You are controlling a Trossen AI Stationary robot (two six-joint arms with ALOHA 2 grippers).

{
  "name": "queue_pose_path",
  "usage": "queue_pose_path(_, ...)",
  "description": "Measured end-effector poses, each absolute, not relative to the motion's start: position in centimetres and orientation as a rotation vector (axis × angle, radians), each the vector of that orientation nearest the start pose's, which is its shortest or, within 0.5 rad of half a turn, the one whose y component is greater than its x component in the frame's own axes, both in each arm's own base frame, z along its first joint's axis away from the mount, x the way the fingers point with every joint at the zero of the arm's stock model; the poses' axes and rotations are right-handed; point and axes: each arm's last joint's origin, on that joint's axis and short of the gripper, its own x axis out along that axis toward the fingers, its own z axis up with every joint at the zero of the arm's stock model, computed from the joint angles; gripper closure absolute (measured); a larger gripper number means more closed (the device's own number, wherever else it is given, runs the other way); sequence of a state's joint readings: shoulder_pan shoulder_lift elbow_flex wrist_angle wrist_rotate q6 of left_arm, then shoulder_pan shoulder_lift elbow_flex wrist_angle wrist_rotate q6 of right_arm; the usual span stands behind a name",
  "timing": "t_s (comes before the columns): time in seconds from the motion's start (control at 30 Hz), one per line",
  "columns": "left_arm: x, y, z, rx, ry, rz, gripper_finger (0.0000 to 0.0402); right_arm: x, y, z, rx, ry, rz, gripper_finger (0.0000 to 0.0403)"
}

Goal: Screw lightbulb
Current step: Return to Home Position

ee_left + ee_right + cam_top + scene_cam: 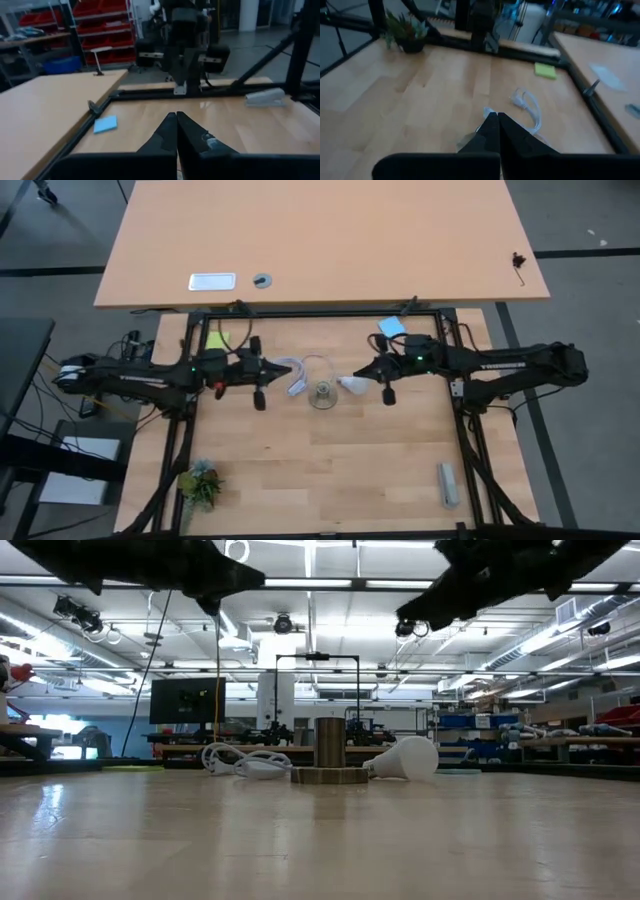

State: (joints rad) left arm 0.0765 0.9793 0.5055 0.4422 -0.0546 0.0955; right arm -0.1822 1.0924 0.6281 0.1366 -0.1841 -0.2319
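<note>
Two grippers hang over the middle of the table [330, 480], neither holding anything. The left gripper [268, 367] sits at 9 o'clock from the socket [322, 393] and the right gripper [360, 373] at 3 o'clock. In each wrist view the two fingers [170, 134] press flat together, with nothing between them [492, 131].

The socket [328, 755] stands upright at the table's centre with its mouth empty. The bulb [352, 385] lies on its side on the wood just beside it, at about 2 o'clock, under the right gripper's tip. From table height the bulb [405, 758] points its narrow neck toward the socket's base; whether the two touch is unclear. The cable [295, 375] loops at 10 o'clock from the socket.

One small pot with a plant [200, 485] sits far off at 7 o'clock. A grey block [447, 483] lies at 4 o'clock, a blue note [391, 326] at 1 o'clock and a yellow note [545, 70] at 11 o'clock.

From table height both arms are cut off by the upper edge, so only dark undersides show. In the right wrist view the fingers cover the socket and most of the bulb; a pale sliver at their tip cannot be identified.
</note>
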Motion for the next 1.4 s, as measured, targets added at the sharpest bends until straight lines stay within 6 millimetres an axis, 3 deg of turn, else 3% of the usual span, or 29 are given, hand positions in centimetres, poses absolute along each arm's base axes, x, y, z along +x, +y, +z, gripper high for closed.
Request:
queue_pose_path(0.27, 17.4, 1.6, 24.6, 0.033, 0.021, 0.171, 0.0401, 19.5, -3.1, 25.4, -0.196, 0.227, 0.022, 0.0401)
queue_pose_path(0.53, 15.1, 1.4, 23.0, 0.015, 0.033, 0.172, 0.0401, 17.2, -3.0, 24.8, -0.130, 0.253, -0.080, 0.0396)
queue_pose_path(0.7, 14.7, 1.4, 22.4, 0.019, 0.066, 0.166, 0.0401, 16.6, -2.9, 24.5, -0.070, 0.290, -0.102, 0.0395)
queue_pose_path(0.97, 14.6, 1.3, 22.5, 0.045, 0.066, 0.149, 0.0400, 16.2, -2.2, 25.4, -0.161, 0.210, -0.056, 0.0400)
queue_pose_path(1.17, 14.5, 0.7, 22.8, 0.070, 0.039, 0.111, 0.0400, 15.6, -1.9, 24.3, -0.157, 0.202, -0.041, 0.0400)
queue_pose_path(1.4, 14.4, -0.5, 22.9, 0.088, 0.033, 0.049, 0.0399, 14.6, -1.3, 22.8, -0.174, 0.045, 0.015, 0.0400)
